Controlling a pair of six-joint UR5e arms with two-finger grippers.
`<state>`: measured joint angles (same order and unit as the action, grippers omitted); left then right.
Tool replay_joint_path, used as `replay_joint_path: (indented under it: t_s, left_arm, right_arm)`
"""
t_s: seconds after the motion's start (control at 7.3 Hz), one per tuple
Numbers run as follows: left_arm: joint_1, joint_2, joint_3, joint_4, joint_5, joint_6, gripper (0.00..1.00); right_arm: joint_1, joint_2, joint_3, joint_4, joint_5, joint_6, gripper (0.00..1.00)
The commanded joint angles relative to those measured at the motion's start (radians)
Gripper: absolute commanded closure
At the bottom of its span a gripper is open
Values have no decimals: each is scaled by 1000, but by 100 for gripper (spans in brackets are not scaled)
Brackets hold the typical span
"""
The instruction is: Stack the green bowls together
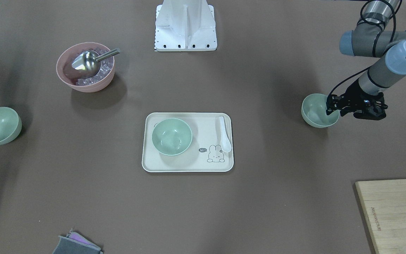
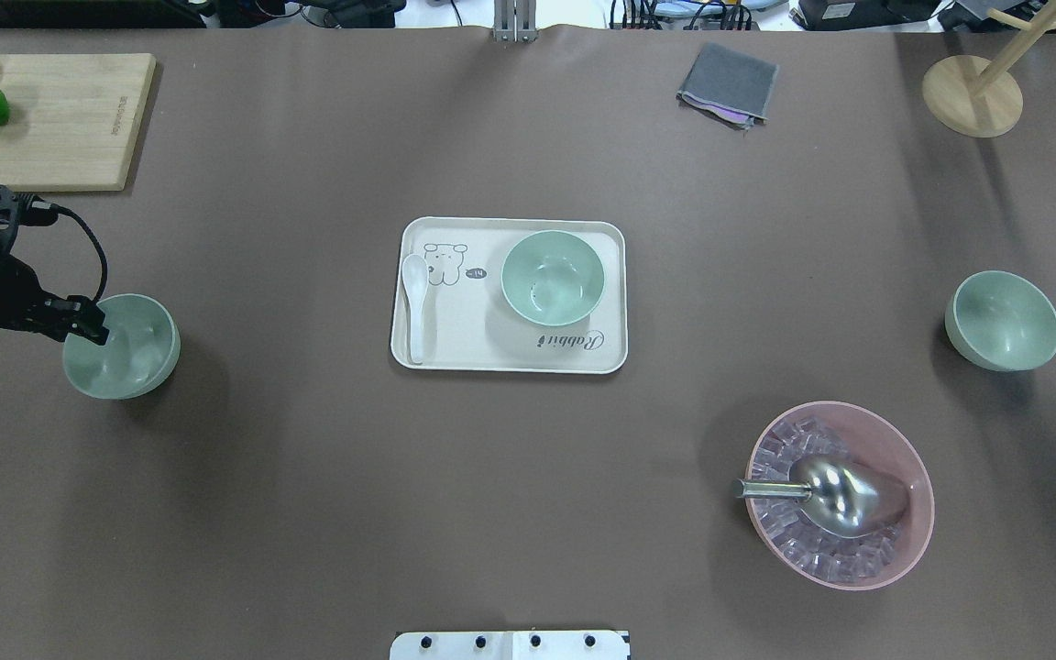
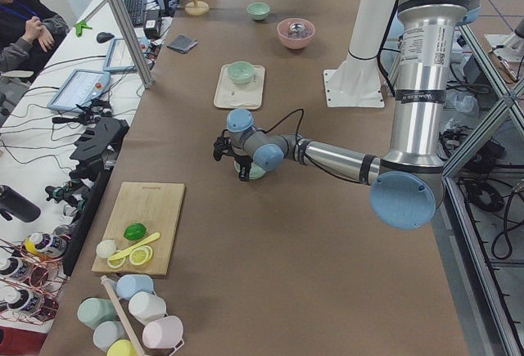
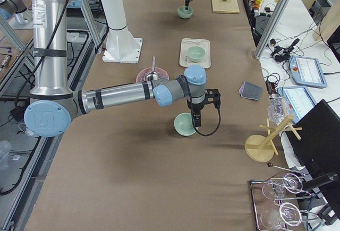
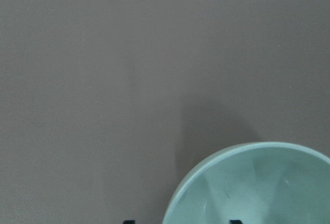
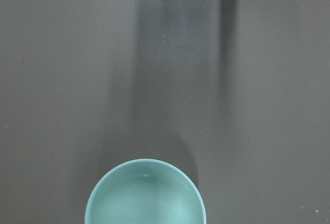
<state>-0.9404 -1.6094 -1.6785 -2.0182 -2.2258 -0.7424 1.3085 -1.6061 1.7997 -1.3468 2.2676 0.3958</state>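
Three pale green bowls stand apart. One sits on the cream tray [image 2: 455, 353], the tray bowl [image 2: 553, 277]. One is at the robot's left, the left bowl [image 2: 122, 346], but on the right in the front view [image 1: 318, 111]. One is at the robot's right, the right bowl [image 2: 1002, 321]. My left gripper [image 2: 91, 327] is open at the left bowl's rim. In the left wrist view its dark fingertips [image 5: 234, 221] straddle the rim, one inside and one outside. My right gripper [image 4: 196, 122] hangs over the right bowl [image 4: 185, 124]. I cannot tell whether it is open. The right wrist view shows that bowl [image 6: 146, 193] and no fingers.
A pink bowl [image 2: 840, 495] with ice and a metal scoop stands near the right bowl. A white spoon [image 2: 415, 307] lies on the tray. A cutting board [image 2: 60, 119] with lime is behind the left arm. A grey cloth [image 2: 728, 82] and a wooden stand [image 2: 973, 96] are at the far side.
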Motion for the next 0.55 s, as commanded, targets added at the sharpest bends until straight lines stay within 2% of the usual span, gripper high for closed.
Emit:
replay_joint_path:
  t_s: [0.0, 0.14, 0.41]
  left_arm:
    - [0, -1, 0, -1, -1, 0, 88]
    - [0, -1, 0, -1, -2, -2, 100]
    - [-1, -10, -16, 1, -18, -9, 100]
  right_arm:
    - [0, 0, 1, 0, 1, 0, 0]
    - [0, 0, 1, 0, 1, 0, 0]
    - [0, 0, 1, 0, 1, 0, 0]
